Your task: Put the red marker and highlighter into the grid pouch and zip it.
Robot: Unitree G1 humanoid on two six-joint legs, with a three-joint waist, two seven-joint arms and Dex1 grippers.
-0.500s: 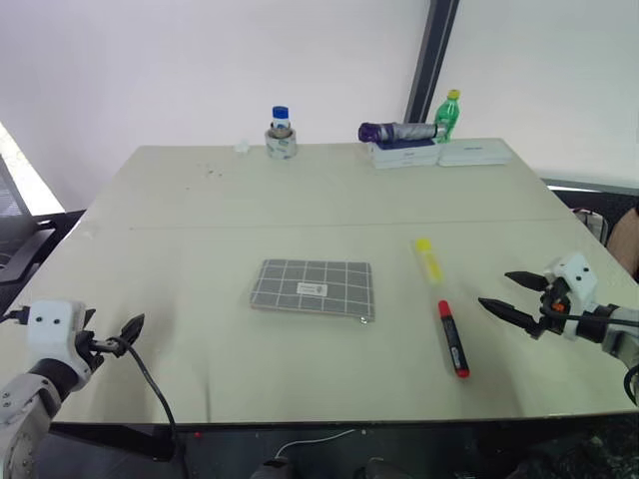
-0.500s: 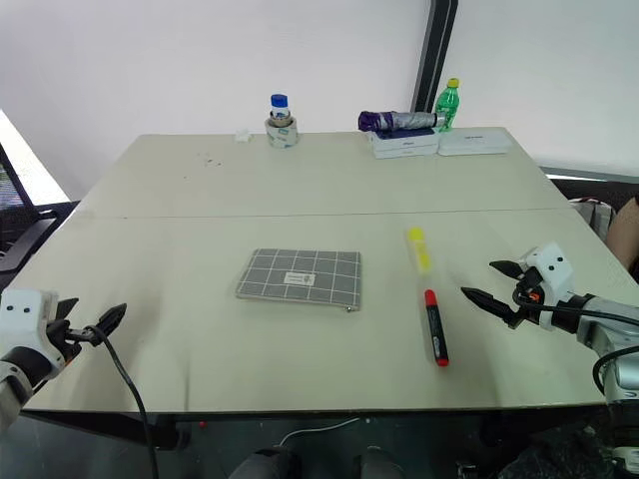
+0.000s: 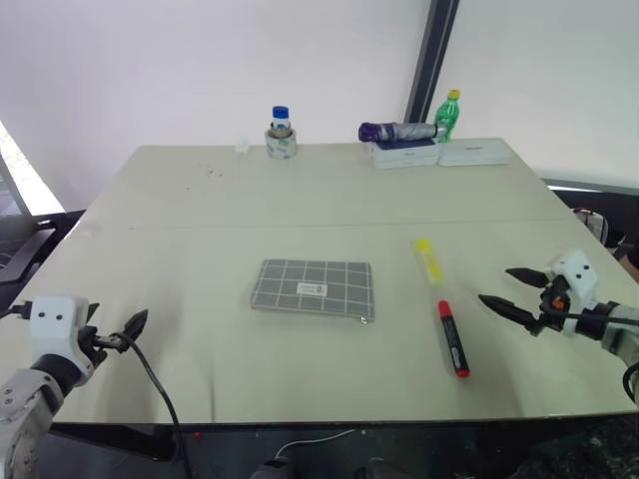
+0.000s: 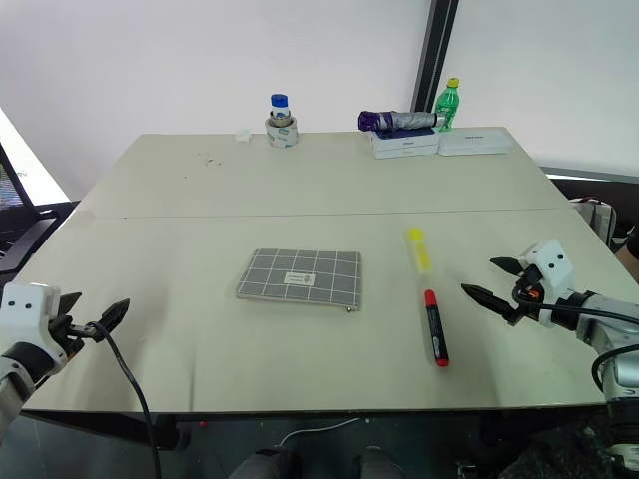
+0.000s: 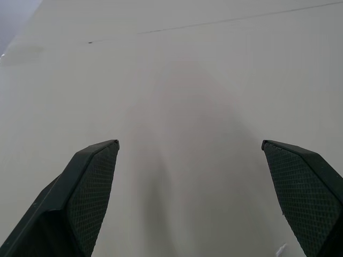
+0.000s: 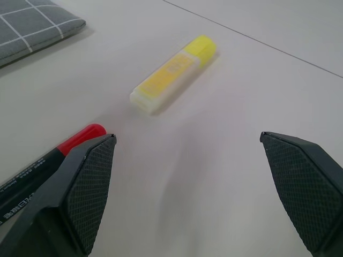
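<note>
The grey grid pouch (image 3: 314,287) lies flat at the middle of the table, its zipper pull at the near right corner. To its right lies the yellow highlighter (image 3: 428,259), and just nearer than it the red marker (image 3: 452,337) with its black label band. My right gripper (image 3: 511,292) hovers open to the right of the marker, pointing toward both pens; its wrist view has the highlighter (image 6: 174,73), the marker tip (image 6: 80,137) and a pouch corner (image 6: 37,27). My left gripper (image 3: 118,331) stands open at the table's near left edge, over bare tabletop, with nothing between its fingers.
At the far edge of the table (image 3: 200,220) stand a blue-capped bottle on a tape roll (image 3: 281,133), a folded purple umbrella (image 3: 397,131) on flat white boxes (image 3: 439,153), and a green bottle (image 3: 448,115). A black cable hangs from my left wrist.
My right gripper has stayed in essentially the same place. The left gripper has barely shifted. The pens and pouch lie as before.
</note>
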